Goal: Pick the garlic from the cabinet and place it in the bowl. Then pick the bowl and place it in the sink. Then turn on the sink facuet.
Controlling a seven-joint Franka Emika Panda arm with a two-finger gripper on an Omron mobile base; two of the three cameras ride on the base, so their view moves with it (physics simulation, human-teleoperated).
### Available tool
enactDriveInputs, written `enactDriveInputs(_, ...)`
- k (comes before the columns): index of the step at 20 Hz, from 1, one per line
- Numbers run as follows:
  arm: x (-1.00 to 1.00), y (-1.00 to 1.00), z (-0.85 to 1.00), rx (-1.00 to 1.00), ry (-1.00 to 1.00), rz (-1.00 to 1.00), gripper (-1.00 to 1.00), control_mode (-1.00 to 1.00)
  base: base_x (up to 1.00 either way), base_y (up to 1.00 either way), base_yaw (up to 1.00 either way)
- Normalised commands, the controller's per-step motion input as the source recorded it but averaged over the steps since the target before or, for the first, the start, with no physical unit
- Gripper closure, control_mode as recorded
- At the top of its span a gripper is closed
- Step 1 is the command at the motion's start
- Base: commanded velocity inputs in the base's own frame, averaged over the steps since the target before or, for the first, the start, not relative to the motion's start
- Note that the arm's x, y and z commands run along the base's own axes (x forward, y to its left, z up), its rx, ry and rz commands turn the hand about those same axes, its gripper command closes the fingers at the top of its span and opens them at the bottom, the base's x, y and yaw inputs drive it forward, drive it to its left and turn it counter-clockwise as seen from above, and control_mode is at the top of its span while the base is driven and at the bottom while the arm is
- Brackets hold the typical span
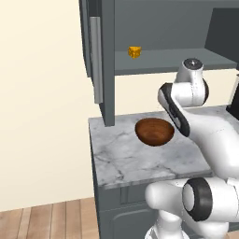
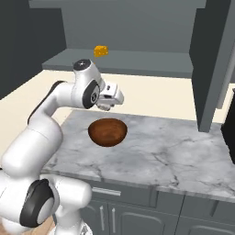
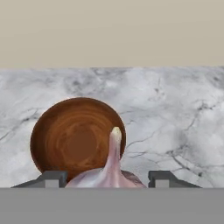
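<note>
Hand view: hand (image 3: 107, 178) grips garlic (image 3: 112, 168) at lower centre, poised above bowl (image 3: 70, 138) on countertop (image 3: 175, 113) for drop.

No text, label, brand, number or sign can be read — not on any surface.

The bowl (image 3: 76, 138) looks like glossy grained wood. The countertop (image 3: 175, 109) is smooth grey-veined marble. The cabinet (image 1: 108, 60) is matt dark grey, its handle (image 1: 96, 60) silvery metal. The garlic (image 3: 111, 168) has smooth pale skin. The floor (image 1: 46, 217) is wood planks.
</note>
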Motion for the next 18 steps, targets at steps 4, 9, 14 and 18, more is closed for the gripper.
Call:
enactDriveInputs(4,0.45,0.01,-1.00,0.00,0.12,0.00,1.00,-1.00,0.00,0.00,0.00)
enactDriveInputs(9,0.74,0.03,-0.91,0.00,0.07,0.00,1.00,-1.00,0.00,0.00,0.00)
enactDriveInputs(14,0.53,0.00,-0.78,0.00,0.03,0.00,1.00,-1.00,0.00,0.00,0.00)
enactDriveInputs(18,0.31,0.09,-0.48,0.00,0.00,0.03,1.00,-1.00,0.00,0.00,0.00)
